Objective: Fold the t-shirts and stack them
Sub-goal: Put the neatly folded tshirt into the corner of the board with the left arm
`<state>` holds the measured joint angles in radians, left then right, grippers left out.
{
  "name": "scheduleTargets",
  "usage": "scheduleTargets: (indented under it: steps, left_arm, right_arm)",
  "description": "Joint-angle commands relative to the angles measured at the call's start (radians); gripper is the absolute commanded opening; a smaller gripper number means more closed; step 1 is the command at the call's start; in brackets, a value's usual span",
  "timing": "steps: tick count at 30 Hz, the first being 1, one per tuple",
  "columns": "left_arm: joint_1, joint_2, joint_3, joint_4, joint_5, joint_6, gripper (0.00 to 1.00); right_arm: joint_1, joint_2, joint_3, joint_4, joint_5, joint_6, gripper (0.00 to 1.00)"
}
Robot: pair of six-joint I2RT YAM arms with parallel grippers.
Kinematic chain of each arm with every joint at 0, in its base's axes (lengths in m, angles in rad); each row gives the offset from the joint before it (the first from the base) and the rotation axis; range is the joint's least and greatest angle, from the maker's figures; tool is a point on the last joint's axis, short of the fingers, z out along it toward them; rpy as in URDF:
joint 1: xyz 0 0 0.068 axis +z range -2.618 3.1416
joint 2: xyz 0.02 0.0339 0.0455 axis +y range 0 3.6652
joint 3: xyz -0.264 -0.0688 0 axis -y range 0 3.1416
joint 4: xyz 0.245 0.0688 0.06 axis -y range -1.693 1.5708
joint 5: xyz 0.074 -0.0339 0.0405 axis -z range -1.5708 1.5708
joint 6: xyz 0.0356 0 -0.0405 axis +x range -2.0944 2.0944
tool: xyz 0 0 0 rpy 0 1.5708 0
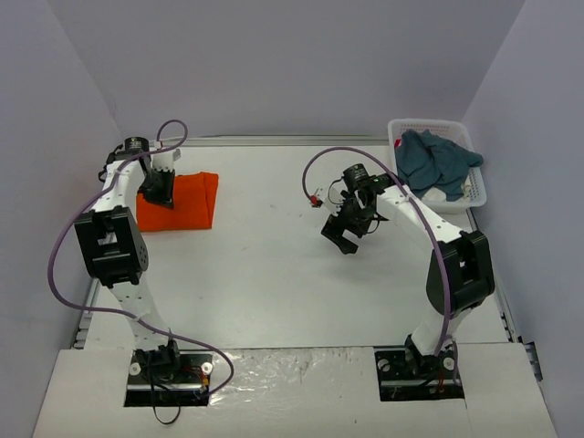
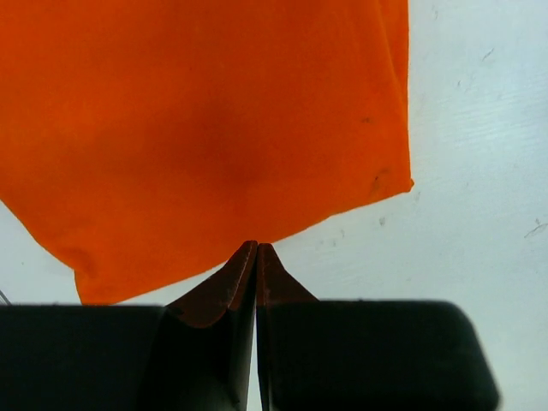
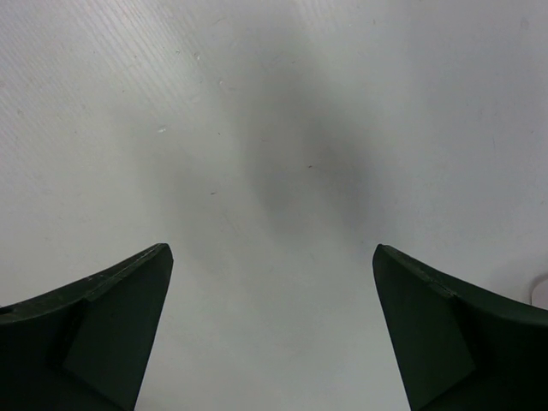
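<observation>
Left wrist: left gripper [image 2: 256, 248] closed at edge of smooth orange t-shirt [image 2: 214, 128], right gripper [image 3: 270, 250] wide

The orange t-shirt [image 1: 179, 202] lies folded flat at the table's far left, while the teal-blue t-shirt [image 1: 434, 161] sits crumpled in the basket [image 1: 481, 189].

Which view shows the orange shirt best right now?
Top external: the orange t-shirt lies folded at the table's far left, only its left edge hidden by the left arm. Left wrist gives a cropped close-up beyond the shut left pincer; right wrist shows none of it.
</observation>
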<state>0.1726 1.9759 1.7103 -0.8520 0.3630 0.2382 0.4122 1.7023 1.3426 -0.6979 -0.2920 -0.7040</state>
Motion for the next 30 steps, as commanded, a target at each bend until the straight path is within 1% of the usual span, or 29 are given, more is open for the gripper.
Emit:
scheduleTargets:
  steps: [1,4,12,16,24,30]
  left_arm:
    - [-0.024,-0.005,0.034,0.077,-0.016,-0.036,0.02]
    - [-0.038,0.029,0.040,0.100,-0.021,-0.059,0.02]
    - [-0.047,0.153,0.090,0.068,-0.033,-0.074,0.02]
    - [-0.044,0.156,0.066,0.105,-0.050,-0.076,0.02]
    - [-0.047,0.146,0.045,0.106,-0.101,-0.048,0.02]
    - [-0.045,0.195,0.067,0.100,-0.171,-0.001,0.02]
  right_arm:
    - [-0.009,0.022,-0.007,-0.028,-0.021,0.011,1.00]
    - [-0.012,0.022,-0.011,-0.026,-0.021,0.008,1.00]
    - [-0.021,0.023,-0.013,-0.026,-0.030,0.003,1.00]
    - [-0.026,0.023,-0.014,-0.026,-0.035,0.003,1.00]
    - [-0.030,0.039,-0.008,-0.029,-0.035,0.004,1.00]
    - [-0.030,0.060,0.012,-0.038,-0.036,0.006,1.00]
